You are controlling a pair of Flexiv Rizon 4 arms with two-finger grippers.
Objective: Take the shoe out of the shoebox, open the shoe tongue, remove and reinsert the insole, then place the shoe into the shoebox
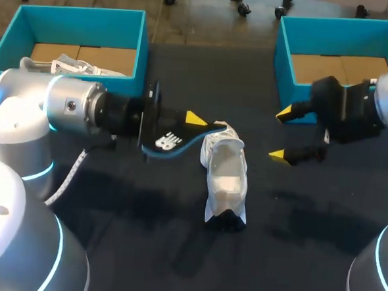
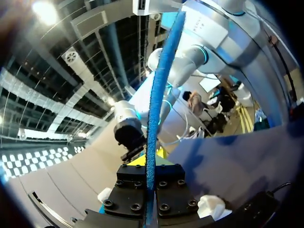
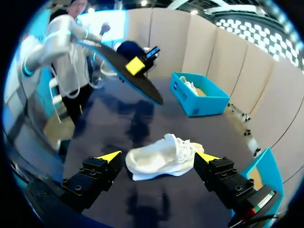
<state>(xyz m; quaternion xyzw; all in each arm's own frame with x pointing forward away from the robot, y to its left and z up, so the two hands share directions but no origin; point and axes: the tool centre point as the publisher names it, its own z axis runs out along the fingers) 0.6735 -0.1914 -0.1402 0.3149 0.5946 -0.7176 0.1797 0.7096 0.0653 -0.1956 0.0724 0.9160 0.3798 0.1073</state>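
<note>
One insole [image 1: 171,143] clamped in left gripper [image 1: 194,123] (shoe [image 1: 225,177] apart).

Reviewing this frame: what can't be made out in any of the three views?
Left hand: second fingertip, hidden behind the insole in the head view; tips only partly in sight in the left wrist view.
Shoe: toe interior, covered by its own upper.
Left shoebox: part of its contents, behind its front wall, head view.
Right shoebox: part of its front wall, behind the right hand, head view.

White shoe [image 1: 225,180], black insole [image 1: 181,145] edged blue, teal shoeboxes [image 1: 83,12], black table [image 1: 292,257]
</note>
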